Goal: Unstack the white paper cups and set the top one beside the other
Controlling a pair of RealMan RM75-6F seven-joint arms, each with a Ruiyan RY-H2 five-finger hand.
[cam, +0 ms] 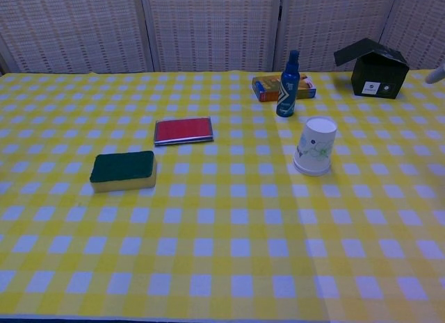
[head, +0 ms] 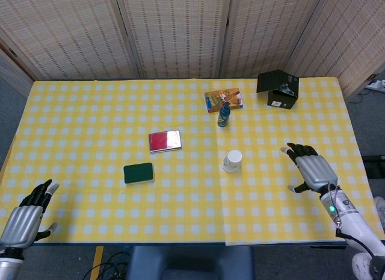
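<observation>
The white paper cups stand stacked upside down, rim on the yellow checked cloth, right of the table's middle. My right hand hovers over the table to the right of the cups, fingers spread, holding nothing; only a fingertip shows at the right edge of the chest view. My left hand sits at the near left corner, open and empty, far from the cups.
A blue spray bottle and an orange box stand behind the cups. A black open box is at the back right. A red flat case and a green sponge lie left of the cups.
</observation>
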